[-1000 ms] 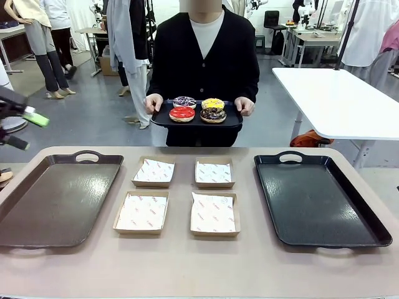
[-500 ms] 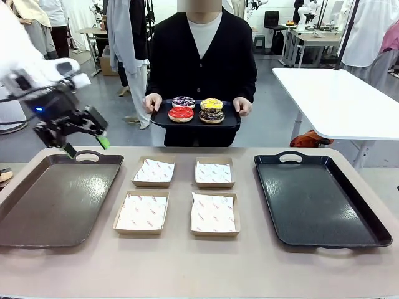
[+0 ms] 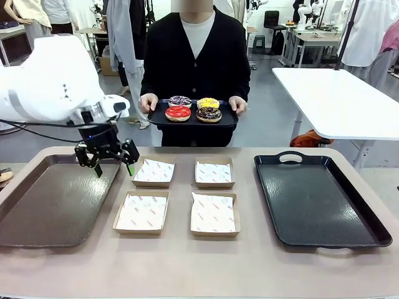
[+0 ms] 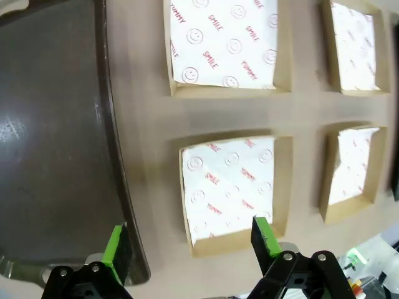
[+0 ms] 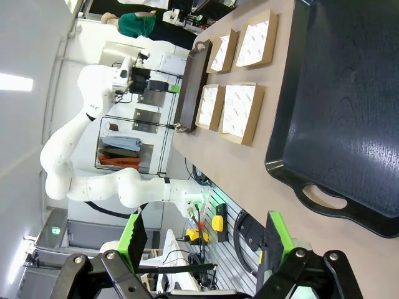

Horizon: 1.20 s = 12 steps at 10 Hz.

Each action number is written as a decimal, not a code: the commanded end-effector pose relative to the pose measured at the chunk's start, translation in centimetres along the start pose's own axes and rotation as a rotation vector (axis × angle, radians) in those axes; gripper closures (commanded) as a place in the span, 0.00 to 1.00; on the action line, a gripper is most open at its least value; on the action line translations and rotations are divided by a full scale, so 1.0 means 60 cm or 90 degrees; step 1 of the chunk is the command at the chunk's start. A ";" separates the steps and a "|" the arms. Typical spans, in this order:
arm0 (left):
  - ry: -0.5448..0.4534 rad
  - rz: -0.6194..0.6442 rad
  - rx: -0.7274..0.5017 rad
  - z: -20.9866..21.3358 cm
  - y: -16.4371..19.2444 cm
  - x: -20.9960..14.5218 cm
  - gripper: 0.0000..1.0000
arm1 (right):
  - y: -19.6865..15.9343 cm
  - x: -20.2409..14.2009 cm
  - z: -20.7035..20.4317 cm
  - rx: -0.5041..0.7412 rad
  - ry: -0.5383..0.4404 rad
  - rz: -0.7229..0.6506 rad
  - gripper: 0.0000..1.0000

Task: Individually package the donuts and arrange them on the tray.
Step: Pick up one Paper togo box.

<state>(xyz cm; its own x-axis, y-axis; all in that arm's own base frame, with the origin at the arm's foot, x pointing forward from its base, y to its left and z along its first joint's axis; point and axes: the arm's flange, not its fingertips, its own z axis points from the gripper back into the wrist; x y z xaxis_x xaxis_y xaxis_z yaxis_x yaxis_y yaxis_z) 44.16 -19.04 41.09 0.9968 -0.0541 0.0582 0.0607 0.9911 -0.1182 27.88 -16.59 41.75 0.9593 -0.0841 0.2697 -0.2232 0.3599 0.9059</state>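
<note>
Four donuts (image 3: 208, 114) (red, yellow, chocolate and purple) sit in two rows on a small dark tray (image 3: 159, 118). A person holds it at both ends in both hands (image 3: 148, 103), past the far edge of the tabletop (image 3: 187, 268). This is well beyond the left end effector (image 3: 115, 169) and to its right. The left end effector is open and empty, fingers pointing down and spread wide, apart from the surface below. In the left wrist view (image 4: 188, 240), one green pad hangs over the rim of the brown tray (image 4: 56, 156). The other hangs over the edge of a paper-lined box (image 4: 230, 193), which lies below the gap between the fingers. Three more lined boxes (image 3: 214, 214) lie to that end effector's right. The right end effector (image 5: 204, 233) is likewise open and empty. The black tray (image 5: 349, 112) lies ahead of its fingers, with the tray's handle nearest them.
</note>
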 end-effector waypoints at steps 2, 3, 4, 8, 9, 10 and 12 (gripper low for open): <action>-0.001 0.032 0.013 -0.070 0.010 0.030 0.00 | -0.001 -0.001 0.002 0.009 -0.002 0.007 0.00; -0.002 0.032 0.020 -0.089 0.010 0.034 0.00 | -0.001 -0.001 0.002 0.009 -0.002 0.007 0.00; -0.004 0.025 0.026 -0.101 0.005 0.033 0.00 | -0.001 -0.001 0.002 0.009 -0.002 0.007 0.00; 0.022 0.020 0.042 -0.129 -0.005 0.022 0.00 | -0.001 -0.001 0.002 0.009 -0.002 0.007 0.00; 0.027 0.018 0.044 -0.130 -0.012 0.015 0.00 | -0.001 -0.001 0.002 0.009 -0.002 0.007 0.00; 0.031 0.018 0.043 -0.134 -0.019 0.012 0.00 | -0.001 -0.001 0.002 0.009 -0.002 0.007 0.00; 0.037 0.020 0.050 -0.137 -0.033 -0.001 0.00 | -0.001 -0.001 0.002 0.009 -0.002 0.007 0.00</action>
<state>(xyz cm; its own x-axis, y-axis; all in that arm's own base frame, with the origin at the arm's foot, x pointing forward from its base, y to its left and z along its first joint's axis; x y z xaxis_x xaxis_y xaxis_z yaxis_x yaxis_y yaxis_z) 44.88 -21.44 33.20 0.9986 -0.0527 -0.0011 0.0525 0.9955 -0.0787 27.87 -16.60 41.74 0.9592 -0.0846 0.2696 -0.2229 0.3600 0.9059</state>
